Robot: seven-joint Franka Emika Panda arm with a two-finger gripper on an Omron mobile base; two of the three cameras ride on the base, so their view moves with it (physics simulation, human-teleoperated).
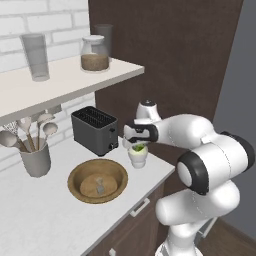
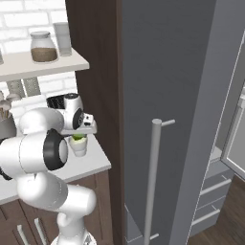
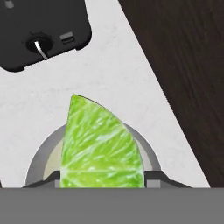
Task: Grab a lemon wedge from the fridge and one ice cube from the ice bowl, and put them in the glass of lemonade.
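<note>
We are looking at a white brick wall (image 1: 30,20) backing a pale floating shelf (image 1: 65,82) and a speckled white counter (image 1: 30,215). Dark brown wooden cabinets (image 1: 135,220) with pale bar handles are sitting under the counter, and a tall dark wood panel (image 1: 165,55) is rising beside it. We are seeing dark wood plank flooring (image 2: 229,215) at the lower right.
</note>
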